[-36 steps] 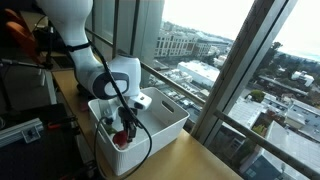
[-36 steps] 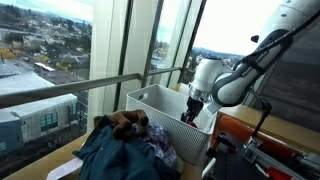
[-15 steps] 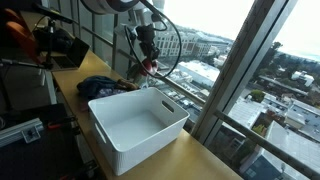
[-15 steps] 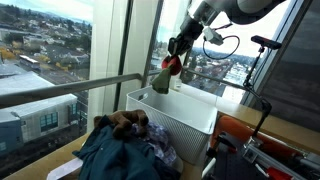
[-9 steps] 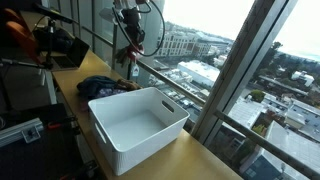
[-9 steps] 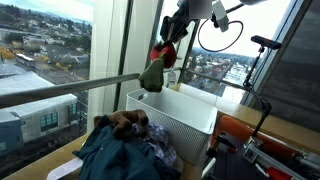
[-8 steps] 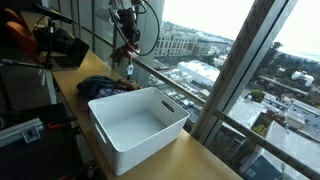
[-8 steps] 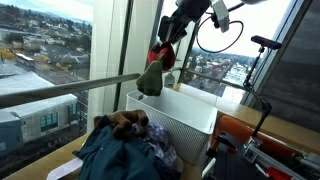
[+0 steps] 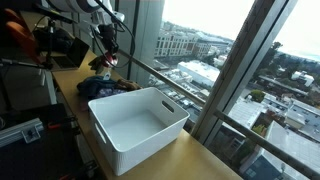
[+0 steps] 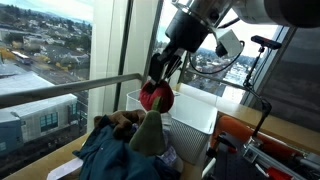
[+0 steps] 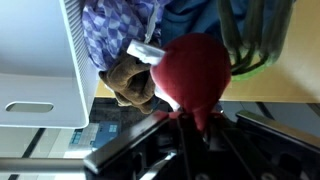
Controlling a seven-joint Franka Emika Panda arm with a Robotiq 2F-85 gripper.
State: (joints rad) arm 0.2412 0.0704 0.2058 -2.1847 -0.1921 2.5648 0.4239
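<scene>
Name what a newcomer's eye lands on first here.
The tool grips a red-and-green plush toy that dangles over a heap of clothes on the counter by the glass. Beside the heap stands a white basket. Behind both, the tall window shows a city far below.

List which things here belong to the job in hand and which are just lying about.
In the job:
- gripper, shut on the red-and-green plush toy
- clothes pile right under it
- white bin beside the pile, probably

Lying about:
- orange-red case by the bin
- dark gear on the desk
- window railing
</scene>
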